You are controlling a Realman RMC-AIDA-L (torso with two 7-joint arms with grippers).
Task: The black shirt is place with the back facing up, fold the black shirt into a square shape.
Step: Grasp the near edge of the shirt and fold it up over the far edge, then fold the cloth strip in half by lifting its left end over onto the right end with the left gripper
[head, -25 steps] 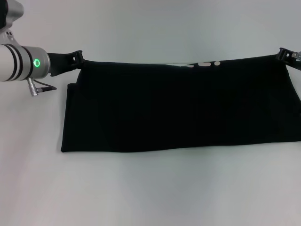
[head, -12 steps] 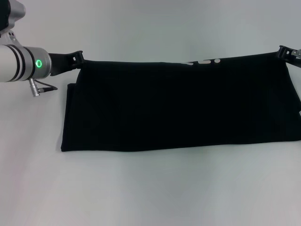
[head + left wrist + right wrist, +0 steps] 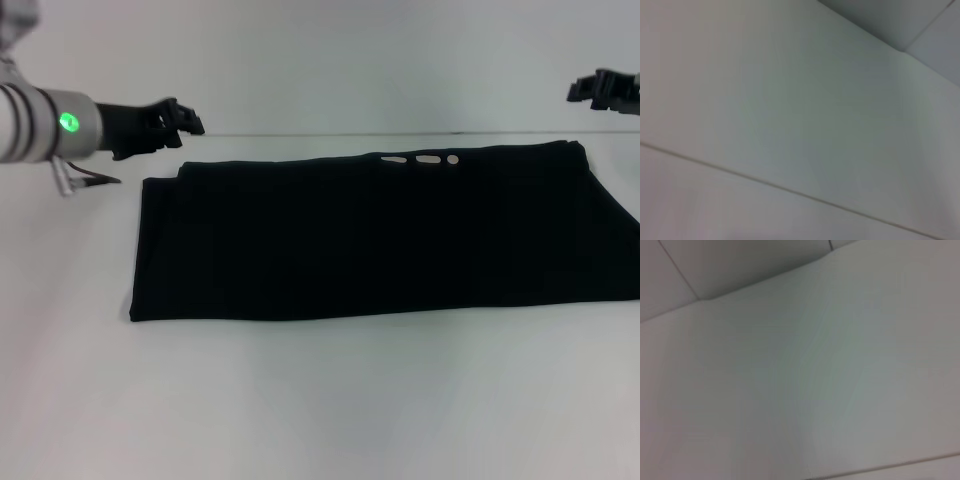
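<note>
- The black shirt (image 3: 380, 235) lay flat on the white desk (image 3: 320, 400) as a wide folded band, long axis running left–right, its right end cut off by the frame edge.
- A few white marks of the print showed along its far edge, right of centre.
- Left gripper (image 3: 190, 118) hung above the desk just beyond the shirt's far-left corner, clear of the cloth; whether its fingers were spread or pressed together could not be told.
- Right gripper (image 3: 590, 90) sat at the far right, above and beyond the far-right corner, also apart from the cloth; fingers likewise not readable.
- Both wrist views showed only pale blank surface.
- Key relation: the shirt lay to the near side of and below both grippers, each nearest its own far corner; the next fold presumably runs across the long axis.
- Versus half a second earlier: both grippers were at the far corners with that edge held taut; now they have lifted off and the edge lies slack on the desk.
</note>
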